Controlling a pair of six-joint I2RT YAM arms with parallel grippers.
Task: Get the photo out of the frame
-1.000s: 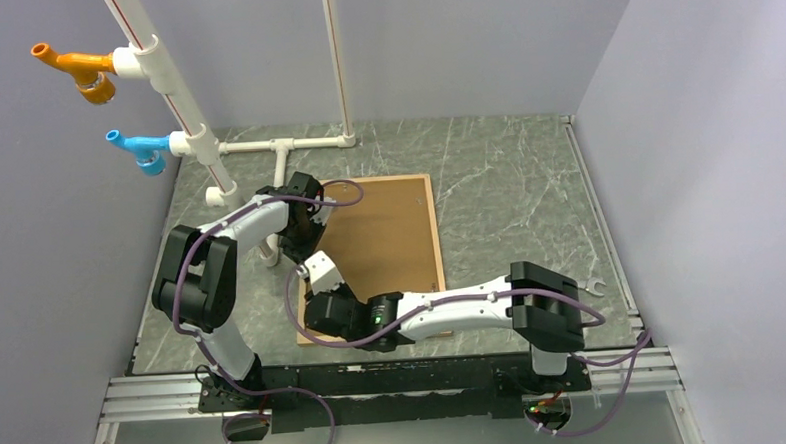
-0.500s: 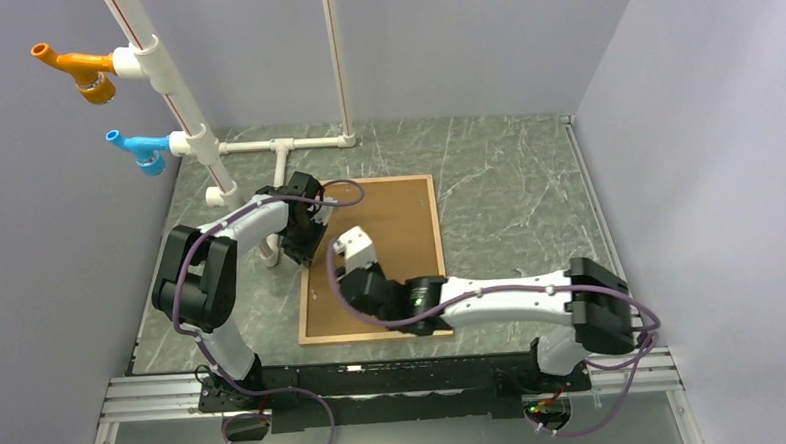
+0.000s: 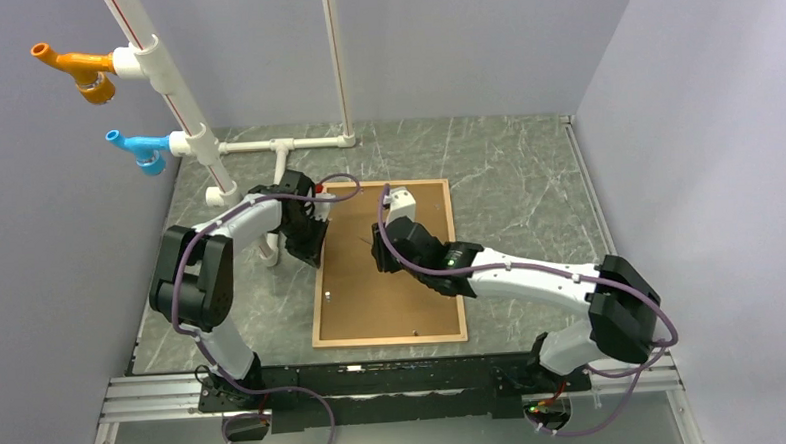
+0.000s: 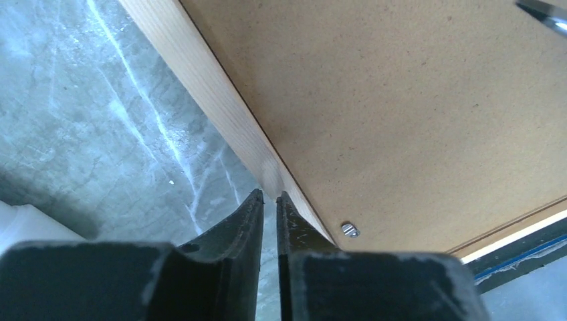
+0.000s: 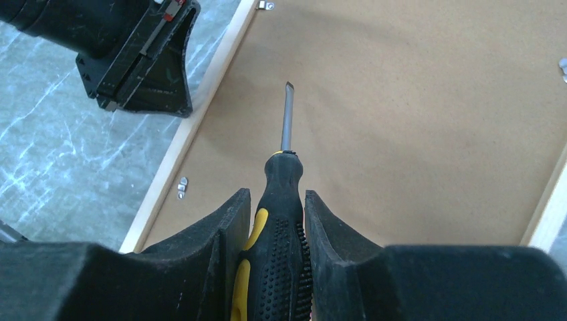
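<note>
Right wrist view: right gripper (image 5: 274,200) clamps black-and-yellow screwdriver (image 5: 287,120). Thin light-wood frame (image 5: 177,155) holds face-down brown-backed photo (image 5: 414,120); print side hidden. Left gripper (image 4: 269,197) nearly closed at frame edge; grip indeterminate.

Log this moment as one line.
frame: lying back up | left fingers: nearly closed at its left edge | right fingers: gripping screwdriver, tip over frame's back

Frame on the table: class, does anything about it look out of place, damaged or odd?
The frame lies face down with its brown back up, so no picture shows. Nothing looks bent, broken or spilled.
</note>
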